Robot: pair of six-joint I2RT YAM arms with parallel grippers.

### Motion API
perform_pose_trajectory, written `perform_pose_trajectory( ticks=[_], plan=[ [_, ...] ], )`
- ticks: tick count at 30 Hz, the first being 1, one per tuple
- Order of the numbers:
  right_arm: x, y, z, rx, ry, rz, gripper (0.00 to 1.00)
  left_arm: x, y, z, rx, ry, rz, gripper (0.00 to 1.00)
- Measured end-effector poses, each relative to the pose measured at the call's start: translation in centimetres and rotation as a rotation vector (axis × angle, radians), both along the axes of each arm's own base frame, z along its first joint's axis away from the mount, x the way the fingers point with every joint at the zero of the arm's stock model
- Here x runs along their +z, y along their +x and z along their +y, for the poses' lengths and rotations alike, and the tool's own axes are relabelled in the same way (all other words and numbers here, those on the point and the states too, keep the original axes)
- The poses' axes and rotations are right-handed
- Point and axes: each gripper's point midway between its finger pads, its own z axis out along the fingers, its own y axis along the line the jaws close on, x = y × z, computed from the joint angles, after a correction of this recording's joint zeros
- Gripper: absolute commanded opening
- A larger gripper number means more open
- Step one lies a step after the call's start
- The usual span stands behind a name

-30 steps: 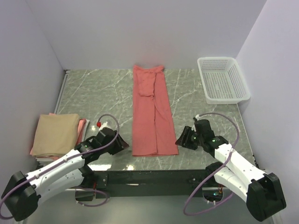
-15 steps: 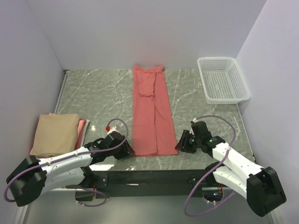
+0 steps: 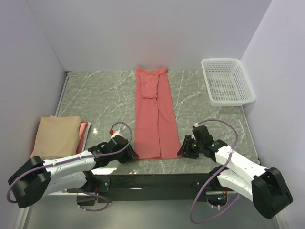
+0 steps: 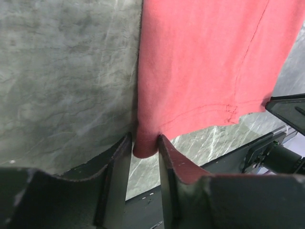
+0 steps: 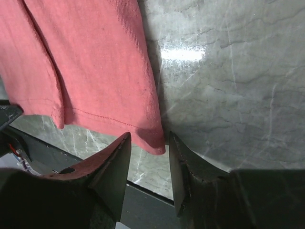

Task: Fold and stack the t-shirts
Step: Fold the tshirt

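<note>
Seen from above, a salmon-red t-shirt, folded into a long narrow strip, lies flat on a green marble table and runs from the far edge toward the arms. The left gripper sits at the strip's near left corner and the right gripper at its near right corner. Well to the strip's left, a folded tan t-shirt rests on a pink t-shirt, of which only an edge shows. Beyond the strip's far right end stands a white mesh basket. In the left wrist view, the left gripper pinches the strip's corner, with the cloth bunched into a small roll between the jaws and touching both. In the right wrist view, the right gripper has its jaws spread on either side of the strip's other near corner. That corner lies flat on the marble and is not pinched.
</note>
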Motion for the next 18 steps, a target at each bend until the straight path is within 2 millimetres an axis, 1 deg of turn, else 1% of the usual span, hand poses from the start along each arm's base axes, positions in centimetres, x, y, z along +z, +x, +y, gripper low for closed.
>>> perform_pose_trajectory(
  ticks=[6,8,9,11,13,14,18],
  plan=[
    [0.0,0.0,0.3,-0.009,0.009,0.003,0.42,-0.1,-0.1,-0.5,-0.003,-0.016,0.001,0.29],
    [-0.1,0.0,0.4,-0.009,0.013,-0.001,0.36,-0.2,-0.1,-0.6,-0.003,-0.017,0.004,0.20],
    [-0.2,0.0,0.4,-0.013,0.014,-0.001,0.27,-0.3,-0.2,-0.6,-0.003,-0.014,0.008,0.09],
    [-0.3,0.0,0.4,-0.017,0.010,-0.002,0.17,-0.4,-0.3,-0.6,-0.004,-0.013,0.013,0.01],
    [-0.4,-0.1,0.4,-0.016,0.005,0.000,0.03,-0.4,-0.3,-0.7,-0.009,-0.014,0.011,0.00],
    [-0.4,-0.1,0.5,-0.012,0.004,-0.002,0.01,-0.4,-0.4,-0.9,-0.014,-0.015,0.011,0.00],
    [0.0,-0.8,1.2,0.012,0.000,-0.020,0.00,-0.4,-1.3,-1.4,-0.042,-0.017,0.015,0.00]
  ],
)
